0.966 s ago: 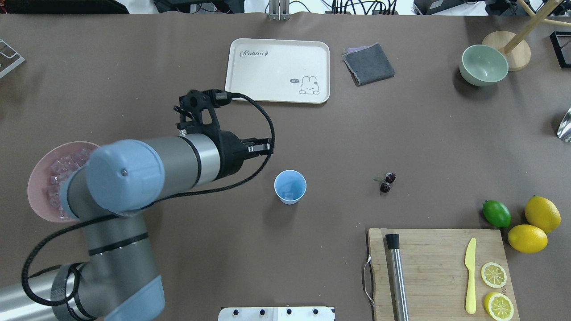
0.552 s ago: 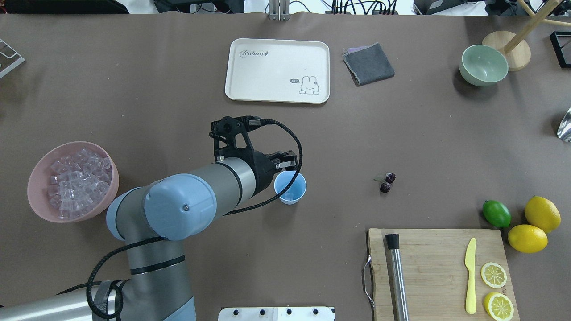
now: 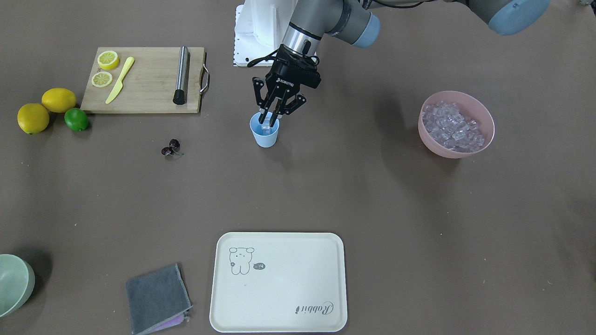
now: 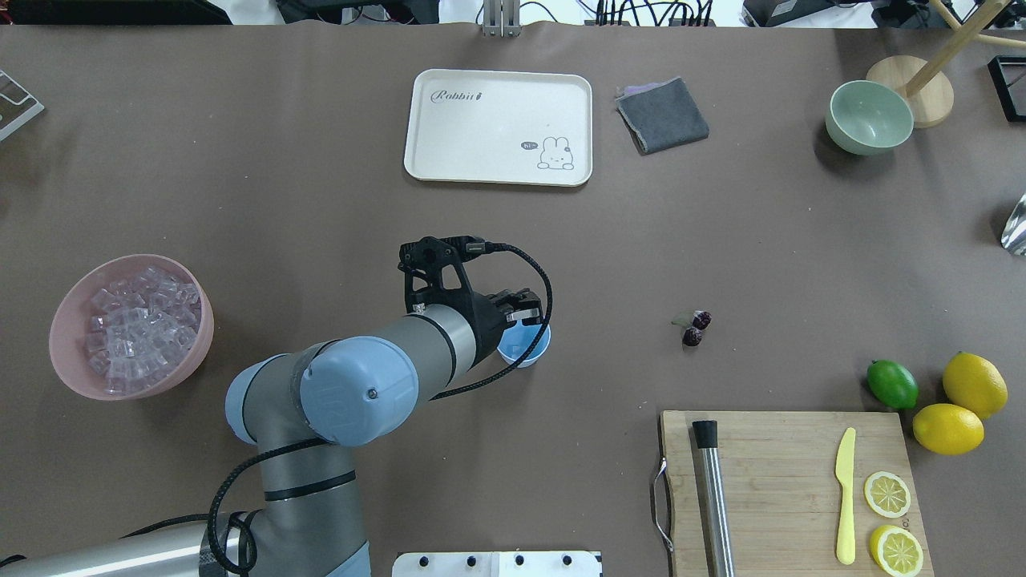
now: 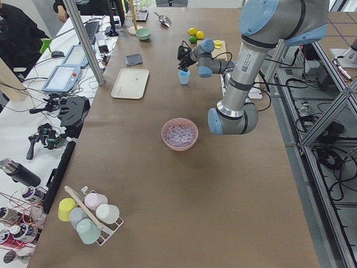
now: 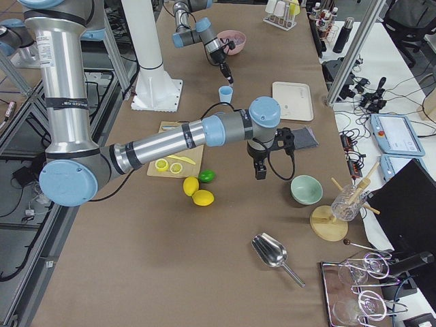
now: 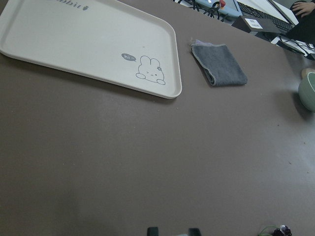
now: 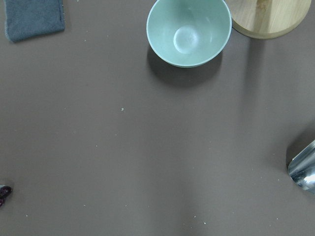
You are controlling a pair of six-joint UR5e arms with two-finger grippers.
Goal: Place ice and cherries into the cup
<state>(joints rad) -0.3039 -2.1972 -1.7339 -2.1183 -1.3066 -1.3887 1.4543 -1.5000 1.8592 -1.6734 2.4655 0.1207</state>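
The light-blue cup (image 3: 265, 136) stands mid-table, also in the overhead view (image 4: 531, 348). My left gripper (image 3: 268, 122) is tilted over it, fingertips at the cup's mouth, shut on a clear ice cube. In the overhead view the left gripper (image 4: 521, 309) covers part of the cup. More ice (image 3: 451, 126) fills the pink bowl (image 4: 70, 383) at the robot's left. The cherries (image 3: 170, 148) lie on the table apart from the cup, on the robot's right (image 4: 695, 327). My right gripper (image 6: 259, 170) shows only in the exterior right view, above the table near the green bowl; I cannot tell whether it is open.
A cream tray (image 4: 497, 128), a grey cloth (image 4: 662, 114) and a pale green bowl (image 4: 869, 116) lie at the far side. A cutting board (image 4: 785, 481) with a steel muddler, yellow knife and lemon slices sits at the near right, beside a lime (image 4: 891, 383) and two lemons.
My left arm has moved a little right from near the cup to above it, and the gripper has come down over the cup's mouth. The cup and cherries have not moved.
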